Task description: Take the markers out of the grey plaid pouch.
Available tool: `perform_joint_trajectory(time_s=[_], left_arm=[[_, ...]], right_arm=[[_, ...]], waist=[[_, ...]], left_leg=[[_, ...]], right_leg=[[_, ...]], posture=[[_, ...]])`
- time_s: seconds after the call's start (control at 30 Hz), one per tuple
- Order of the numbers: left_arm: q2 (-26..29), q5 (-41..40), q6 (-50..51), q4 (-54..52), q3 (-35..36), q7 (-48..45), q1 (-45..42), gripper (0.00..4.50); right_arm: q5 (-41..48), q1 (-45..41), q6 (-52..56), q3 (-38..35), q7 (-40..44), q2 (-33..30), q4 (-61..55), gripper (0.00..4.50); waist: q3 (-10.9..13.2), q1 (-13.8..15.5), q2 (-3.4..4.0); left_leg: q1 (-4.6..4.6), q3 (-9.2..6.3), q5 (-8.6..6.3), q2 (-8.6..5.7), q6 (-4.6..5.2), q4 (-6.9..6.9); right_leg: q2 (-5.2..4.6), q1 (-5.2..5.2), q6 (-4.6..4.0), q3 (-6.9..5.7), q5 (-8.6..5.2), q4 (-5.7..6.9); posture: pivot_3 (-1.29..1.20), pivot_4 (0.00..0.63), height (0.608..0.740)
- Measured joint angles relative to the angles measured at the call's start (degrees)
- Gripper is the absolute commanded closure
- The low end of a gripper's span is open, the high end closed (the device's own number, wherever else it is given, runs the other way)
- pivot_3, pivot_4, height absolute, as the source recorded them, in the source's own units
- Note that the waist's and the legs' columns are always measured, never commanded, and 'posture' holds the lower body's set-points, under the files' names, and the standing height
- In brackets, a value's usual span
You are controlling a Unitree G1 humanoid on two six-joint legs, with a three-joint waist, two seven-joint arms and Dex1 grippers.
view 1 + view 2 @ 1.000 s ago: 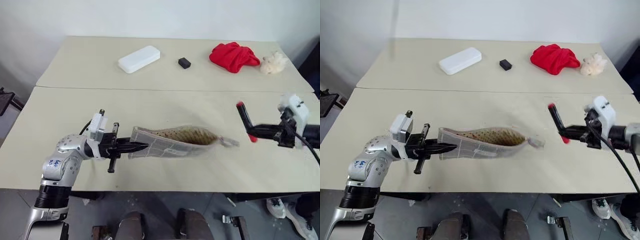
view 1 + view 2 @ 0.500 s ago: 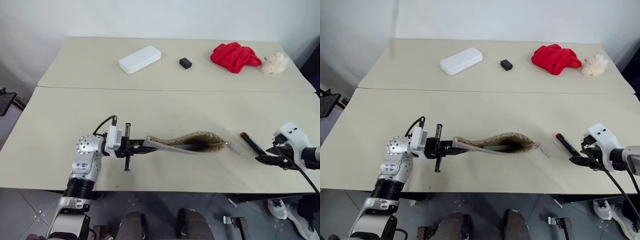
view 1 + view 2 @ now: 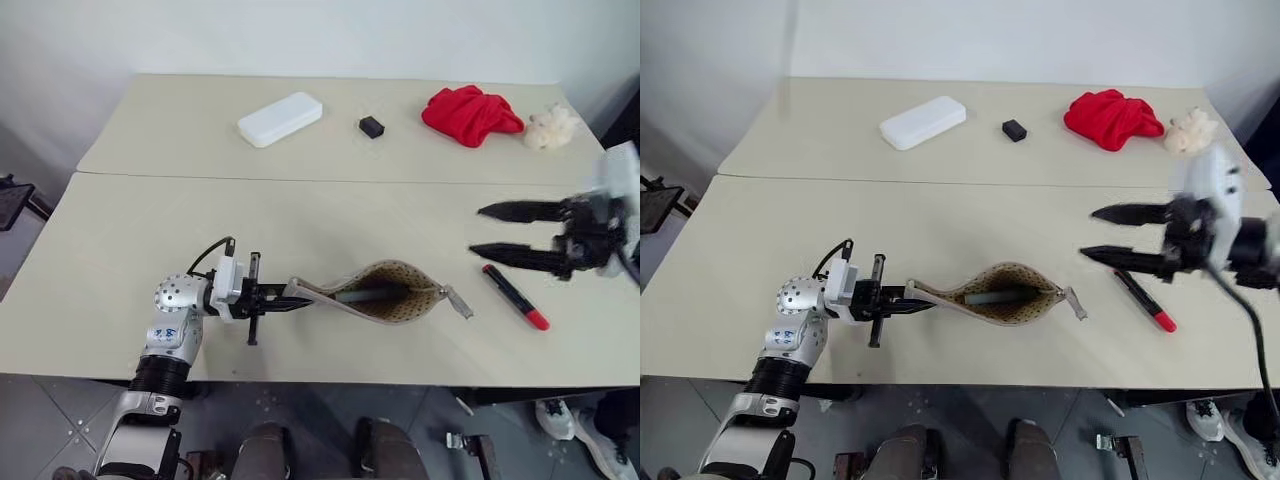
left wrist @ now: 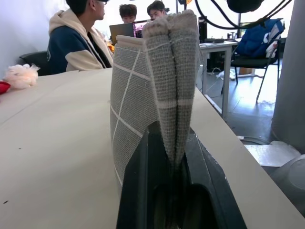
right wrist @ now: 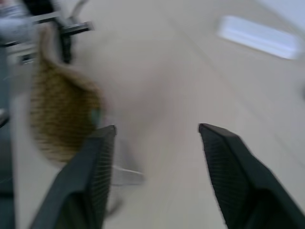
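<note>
while my left gripper [image 3: 285, 300] pinches the pouch [image 3: 385, 293] end, my right gripper [image 3: 492, 231] hovers empty, spread wide, beside its mouth.

Grey plaid pouch [image 3: 380, 293], red-capped black marker [image 3: 514, 297].

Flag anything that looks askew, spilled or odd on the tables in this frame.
Nothing looks damaged or spilled. The grey plaid pouch gapes open, pinched at one end by the left gripper, a marker inside. A red-capped marker lies loose near the open right gripper. All fits the task.
</note>
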Motion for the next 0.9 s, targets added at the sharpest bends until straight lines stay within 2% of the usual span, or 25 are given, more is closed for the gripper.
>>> perform_joint_trajectory(time_s=[0.17,0.2,0.33,0.4,0.63,0.9], left_arm=[[0.0,0.1,-0.9,1.4,0.0,0.0,0.0,4.5],[0.0,0.2,-1.1,1.5,0.0,0.0,0.0,4.5],[0.0,0.4,-1.8,1.6,-0.1,0.0,0.1,4.5],[-0.1,0.6,-2.1,1.8,-0.1,0.0,0.2,4.5],[-0.1,1.0,-2.2,1.8,-0.5,0.0,0.5,4.5],[-0.1,1.0,-0.8,1.3,-0.6,0.6,0.6,4.5]], right_arm=[[-0.5,-0.2,0.9,7.4,-2.3,0.7,-10.0,4.29],[-0.5,-0.8,1.4,8.3,-2.9,0.8,-11.2,4.47],[-0.2,-3.6,4.8,11.8,-7.0,1.7,-15.1,4.47],[-2.0,-4.3,6.8,15.9,-9.5,2.6,-15.7,4.47],[-15.9,-12.7,12.2,30.8,-21.8,9.7,-14.5,4.47],[-26.1,-16.2,12.6,39.6,-24.6,13.1,-14.4,4.47]], waist=[[0.0,-0.1,0.0],[0.0,-0.2,0.0],[0.0,-0.2,0.0],[0.0,-0.2,-0.01],[0.0,-0.5,0.0],[0.0,-0.5,0.0]], left_leg=[[0.0,-0.01,0.0,0.0,0.0,0.02],[0.0,-0.01,0.0,0.0,0.0,0.02],[0.0,-0.03,0.0,0.0,0.0,0.02],[0.0,-0.02,0.0,0.0,0.0,0.02],[-0.01,0.01,0.0,0.01,0.0,0.02],[-0.03,0.02,0.0,0.0,0.0,0.01]], right_leg=[[0.0,0.0,0.0,0.0,0.0,0.01],[0.0,0.0,0.0,0.0,0.0,0.01],[0.01,0.0,-0.01,-0.01,0.0,0.01],[0.0,0.0,-0.01,-0.01,0.0,0.01],[0.01,-0.05,-0.02,0.0,0.0,0.07],[0.01,-0.05,-0.02,-0.01,0.0,0.06]], posture=[[0.0,0.15,0.74],[0.0,0.15,0.74],[0.0,0.15,0.74],[0.0,0.15,0.74],[0.0,0.15,0.74],[0.0,0.15,0.74]])
